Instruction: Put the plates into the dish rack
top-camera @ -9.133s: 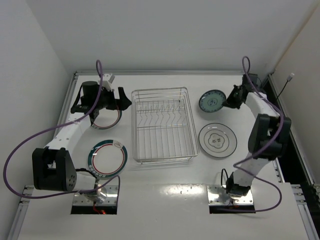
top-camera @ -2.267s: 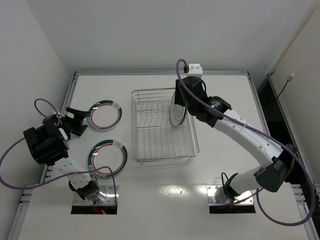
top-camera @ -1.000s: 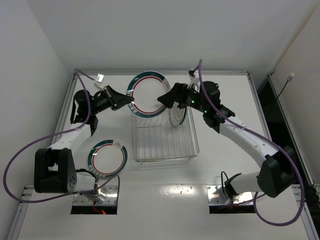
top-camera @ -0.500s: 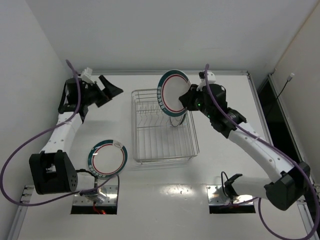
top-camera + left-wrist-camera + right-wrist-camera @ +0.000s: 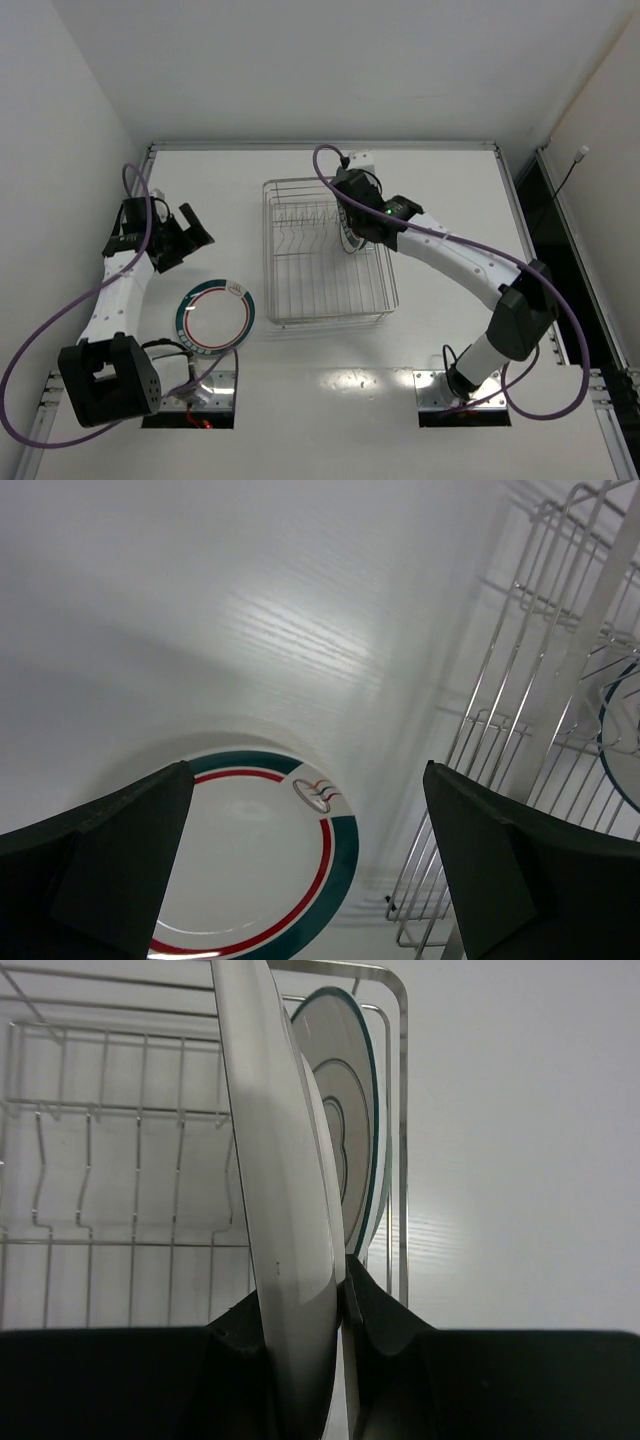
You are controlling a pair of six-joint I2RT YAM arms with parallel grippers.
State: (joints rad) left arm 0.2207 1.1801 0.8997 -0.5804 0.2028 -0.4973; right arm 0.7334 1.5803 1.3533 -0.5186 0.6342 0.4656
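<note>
The dish rack (image 5: 330, 319) stands mid-table. My right gripper (image 5: 350, 213) is over its right half, shut on a white plate (image 5: 285, 1190) held upright and edge-on between the dividers. Just behind it another plate (image 5: 357, 1130) with a thin dark edge stands upright in the rack (image 5: 100, 1110). A white plate with a green-red rim band (image 5: 215, 318) lies flat on the table left of the rack. My left gripper (image 5: 188, 233) is open and empty above and behind it. In the left wrist view the gripper (image 5: 307, 775) hovers over this plate (image 5: 250, 870). The small teal plate is not clearly visible.
The rack's left wall (image 5: 500, 660) rises at the right of the left wrist view. White walls enclose the table on the left, back and right. The arm bases (image 5: 190, 385) sit at the near edge. A purple cable (image 5: 330, 165) loops over the rack's back.
My right gripper has brought the rimmed plate down from above the rack's back into the rack, now edge-on beside the standing plate. My left arm has swung down towards the plate on the table.
</note>
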